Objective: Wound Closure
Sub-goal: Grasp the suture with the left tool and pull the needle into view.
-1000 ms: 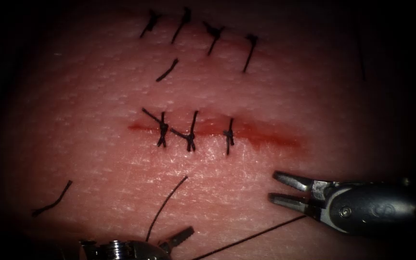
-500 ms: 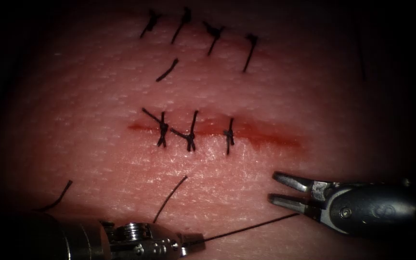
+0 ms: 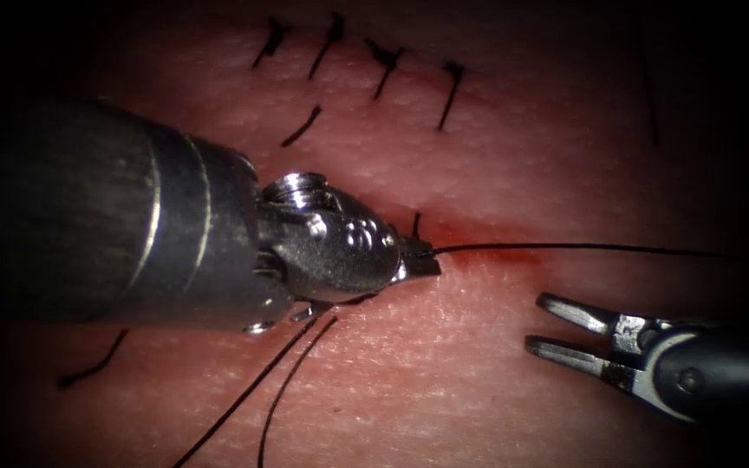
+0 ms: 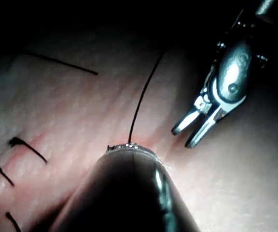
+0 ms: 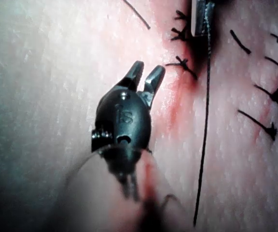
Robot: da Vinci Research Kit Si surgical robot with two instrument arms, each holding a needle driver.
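The left gripper (image 3: pixel 422 260) lies across the middle of the endoscope frame, its tip over the cut (image 3: pixel 487 247) just right of the third stitch (image 3: pixel 415 223). Its jaws are closed on the thread (image 3: pixel 565 247), which runs from the tip in a taut, nearly level line toward the right edge of the frame. More thread leaves from under this tool and trails to the lower left. The right gripper (image 3: pixel 543 325) sits at the lower right, below the open right end of the cut, jaws spread a moderate way and holding nothing. I can pick out no needle, so I cannot say where it lies or whether it is in the tissue (image 3: pixel 444 381).

In the left wrist view the thread (image 4: pixel 141 96) rises from the left tool's tip, with the right gripper (image 4: pixel 186 130) open beside it. In the right wrist view the right gripper (image 5: pixel 144 75) points at the red-stained cut (image 5: pixel 180 104), the thread (image 5: pixel 204 130) running beside it.

As a judgement: the thread is fine, light and limp, stiff only under tension, and likely to slip or fray if pinched too hard, so a flat grip across the jaws, well clear of the knots, suits it. The tissue looks soft and moist and would tear if the thread were pulled sharply.

Loose cut ends (image 3: pixel 93 364) lie at the lower left, and an older row of stitches (image 3: pixel 383 61) sits at the top.
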